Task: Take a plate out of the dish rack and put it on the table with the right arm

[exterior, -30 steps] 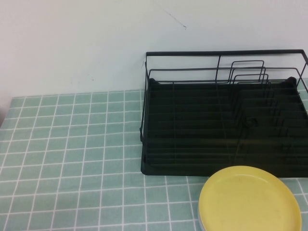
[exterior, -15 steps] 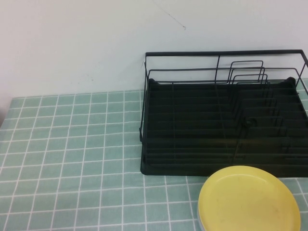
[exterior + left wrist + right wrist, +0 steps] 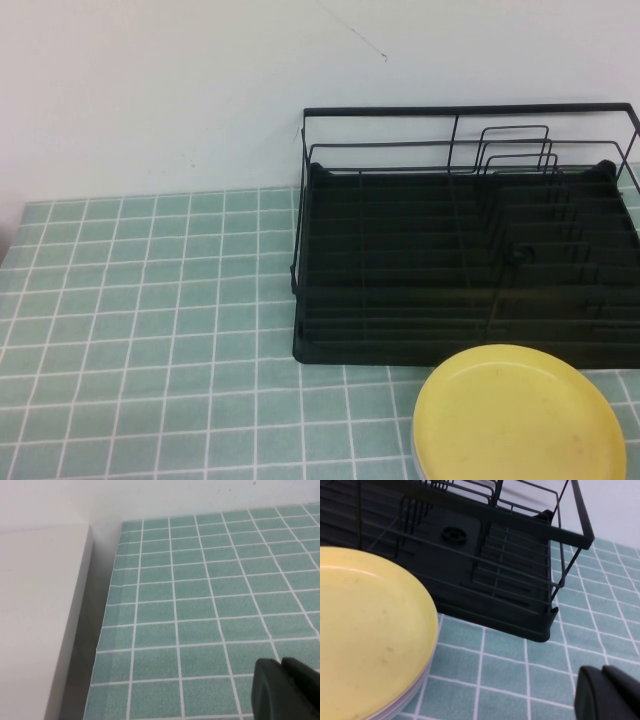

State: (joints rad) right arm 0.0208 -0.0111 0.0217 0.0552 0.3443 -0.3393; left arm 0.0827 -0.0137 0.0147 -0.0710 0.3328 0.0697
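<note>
Right gripper (image 3: 609, 692) well above table (image 3: 150, 300) near the front right corner, just beside plate (image 3: 367, 635); fingers look pressed together, holding nothing. Absent from the high view. Left gripper (image 3: 286, 690) hanging over bare tiles near the left edge, also seemingly closed and empty, parked.

Plate yellow, lying flat on the table at the front edge toward the right corner, just in front of rack (image 3: 465, 250), apparently not touching it. Face up, rim up; round, so no long axis to speak of. Seems to sit on a second pale plate (image 3: 407, 700), a whitish-lilac rim showing underneath in the right wrist view. Part of it cut off by the frame in the high view.

Rack at the back right, dividers upright, no dish seen in the slots. Task judged done or nearly so.

Risks: gripper well clear of the rim, but a careless move down could clip it and slide or tip the plate; stacked plates may shift against each other; plate near the front edge, so a nudge could push it off.
</note>
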